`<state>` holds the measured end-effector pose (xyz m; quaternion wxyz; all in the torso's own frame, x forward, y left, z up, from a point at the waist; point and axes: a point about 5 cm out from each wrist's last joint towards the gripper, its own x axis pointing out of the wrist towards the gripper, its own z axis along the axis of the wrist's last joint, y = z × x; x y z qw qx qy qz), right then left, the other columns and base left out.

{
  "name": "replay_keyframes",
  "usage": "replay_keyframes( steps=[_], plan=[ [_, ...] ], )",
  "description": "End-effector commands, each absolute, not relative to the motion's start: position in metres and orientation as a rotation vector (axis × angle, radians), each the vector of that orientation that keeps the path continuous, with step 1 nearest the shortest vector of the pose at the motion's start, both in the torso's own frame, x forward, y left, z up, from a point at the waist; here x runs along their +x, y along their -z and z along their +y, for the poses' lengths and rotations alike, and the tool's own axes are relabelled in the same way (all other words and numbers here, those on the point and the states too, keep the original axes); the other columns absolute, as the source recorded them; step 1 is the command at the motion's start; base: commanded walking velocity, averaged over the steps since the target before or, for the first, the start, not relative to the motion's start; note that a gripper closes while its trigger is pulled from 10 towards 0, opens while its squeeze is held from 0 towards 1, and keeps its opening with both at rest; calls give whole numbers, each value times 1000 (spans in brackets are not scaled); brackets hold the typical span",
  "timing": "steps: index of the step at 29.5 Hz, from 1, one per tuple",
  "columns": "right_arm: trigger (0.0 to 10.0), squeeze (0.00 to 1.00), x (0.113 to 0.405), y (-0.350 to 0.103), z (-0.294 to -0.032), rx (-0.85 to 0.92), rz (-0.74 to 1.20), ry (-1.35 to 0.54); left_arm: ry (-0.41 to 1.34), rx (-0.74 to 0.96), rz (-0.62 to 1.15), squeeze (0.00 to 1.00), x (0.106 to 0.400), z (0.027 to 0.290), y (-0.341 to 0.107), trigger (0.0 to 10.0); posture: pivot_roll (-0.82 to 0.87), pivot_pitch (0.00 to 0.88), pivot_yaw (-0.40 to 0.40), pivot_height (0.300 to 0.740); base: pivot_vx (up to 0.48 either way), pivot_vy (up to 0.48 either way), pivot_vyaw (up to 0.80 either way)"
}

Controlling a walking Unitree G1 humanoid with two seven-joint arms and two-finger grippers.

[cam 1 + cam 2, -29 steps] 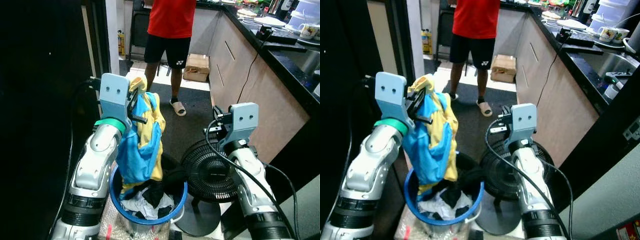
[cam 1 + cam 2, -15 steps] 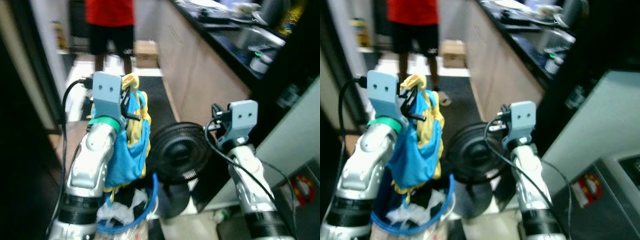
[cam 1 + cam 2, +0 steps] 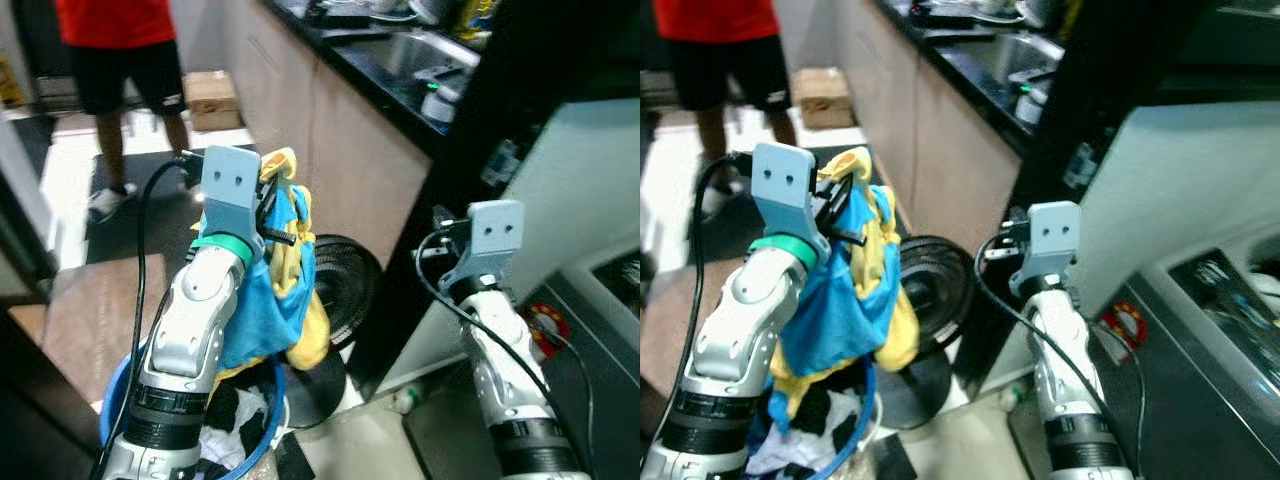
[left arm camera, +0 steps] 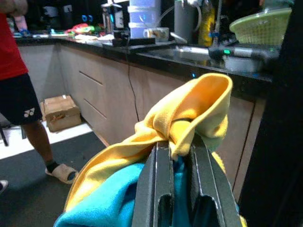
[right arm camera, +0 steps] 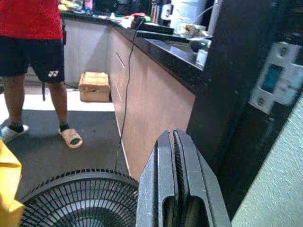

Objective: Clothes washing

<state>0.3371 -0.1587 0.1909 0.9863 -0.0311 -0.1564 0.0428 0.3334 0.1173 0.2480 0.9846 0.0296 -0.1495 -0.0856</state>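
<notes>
A long dark counter [image 3: 400,75] with pale cabinet fronts is seen along the right side of the room, and a person [image 3: 120,50] in a red shirt and black shorts is standing on the floor further back. A grey appliance [image 3: 1200,200], probably the washing machine, is seen at the robot's right. A black fan [image 3: 345,285] stands on the floor in front of the cabinets. Below the left arm a blue basket [image 3: 265,425] with more dark and white laundry is placed.

The blue and yellow garment [image 3: 275,300] is held up above the basket by the left gripper [image 4: 176,156], whose fingers are clamped on a bunched yellow fold at the top. The rest of the cloth hangs down freely against the arm. The right gripper [image 5: 174,156] is raised beside the fan, its fingers pressed together with nothing between them.

The garment is judged to be light, soft and limp. It will sag and swing when carried. A thick bunched fold is the safest place to be pinched, because a single thin layer could slip out.
</notes>
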Motion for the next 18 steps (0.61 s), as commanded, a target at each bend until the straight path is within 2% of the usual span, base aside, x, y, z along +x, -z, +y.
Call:
replay_keyframes(
  steps=[1, 18],
  plan=[
    [10000, 0, 336, -186, -165, -60, -297, -61, 188, 58, -327, 0, 331, 113, -253, 10000, 74, 5, -21, 740, 0, 0, -800],
    [10000, 0, 338, -195, -171, -20, -322, -10, 192, 61, -324, 0, 332, 113, -252, 10000, 77, 3, -18, 740, 0, 0, -800]
  ],
)
